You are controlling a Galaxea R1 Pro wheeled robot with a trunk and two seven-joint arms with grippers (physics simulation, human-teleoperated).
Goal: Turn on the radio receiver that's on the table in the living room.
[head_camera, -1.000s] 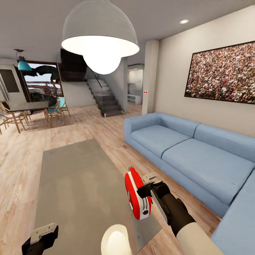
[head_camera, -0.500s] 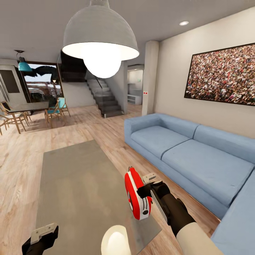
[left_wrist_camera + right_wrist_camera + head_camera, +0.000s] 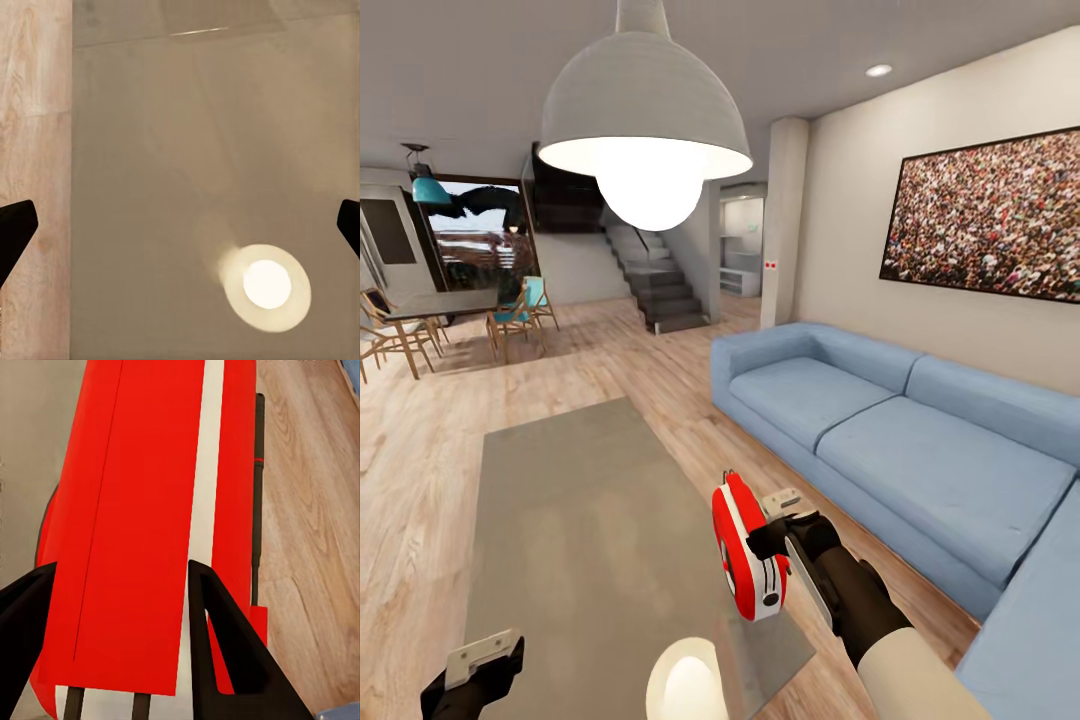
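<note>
R jaws are clamped on the radio receiver [image 3: 748, 552]: in the R wrist view the two dark fingers [image 3: 225, 649] sit either side of the red body w/ its white band [image 3: 142, 525]. L jaws stand wide apart w/ nothing between them, just the tips [image 3: 16, 229] at the frame edges over the table top [image 3: 180, 127].

Right gripper [image 3: 772, 530] holds the radio upright and edge-on, lifted over the near R corner of the coffee table [image 3: 580, 520]; the thin handle is up top. Left gripper [image 3: 485, 660] hovers low over the near L part of the table, well apart from the radio. Blue sectional sofa [image 3: 900, 440] is just to the R, dome pendant lamp [image 3: 645, 110] overhead w/ its glare on the glossy top.

Progress, as I judge it: robot is in the living room, radio is found and grasped, so approach + pickup are done. Left to do: the actual switch-on. Dial and light aren't readable from this angle, so can't tell on/off. The free L gripper looks like the obvious one to reach the control.
</note>
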